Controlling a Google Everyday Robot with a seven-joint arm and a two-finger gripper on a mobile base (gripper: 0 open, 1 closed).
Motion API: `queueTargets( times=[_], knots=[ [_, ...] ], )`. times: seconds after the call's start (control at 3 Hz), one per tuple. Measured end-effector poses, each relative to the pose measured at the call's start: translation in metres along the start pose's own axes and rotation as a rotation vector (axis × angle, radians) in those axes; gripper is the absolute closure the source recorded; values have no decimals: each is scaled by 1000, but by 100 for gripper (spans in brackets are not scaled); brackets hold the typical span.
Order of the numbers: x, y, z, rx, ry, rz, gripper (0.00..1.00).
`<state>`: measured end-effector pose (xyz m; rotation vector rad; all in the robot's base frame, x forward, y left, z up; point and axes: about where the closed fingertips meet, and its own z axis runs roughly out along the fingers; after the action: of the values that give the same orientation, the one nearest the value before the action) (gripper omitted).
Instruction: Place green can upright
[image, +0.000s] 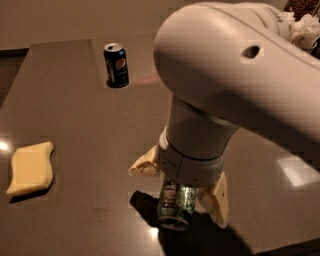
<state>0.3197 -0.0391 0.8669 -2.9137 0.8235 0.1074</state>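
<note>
Green can (175, 206) lying on table (75, 130); arm bent overhead, gripper (180, 182) pointing down, fingers (216, 198) spread wide astride it.

The off-white robot arm (235, 75) is a bulky, rounded link with a smooth plastic shell and one small dark oval recess (251, 51) on its upper side. Below it, the grey-white cylindrical wrist (195, 145) ends in a collar marked by a thin seam. The two-finger gripper (176, 196) is at the wrist's lower end, in the lower middle of the view, with its cream-coloured wedge-shaped fingers (147, 164) spread wide apart.
</note>
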Motion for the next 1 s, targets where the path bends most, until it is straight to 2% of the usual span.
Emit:
queueTargets(
  times=[0.33, 0.67, 1.0],
  knots=[
    [3, -5, 6, -24, 7, -51, 0],
    [6, -3, 14, -50, 11, -75, 17],
    [8, -2, 15, -62, 11, -78, 40]
  ],
)
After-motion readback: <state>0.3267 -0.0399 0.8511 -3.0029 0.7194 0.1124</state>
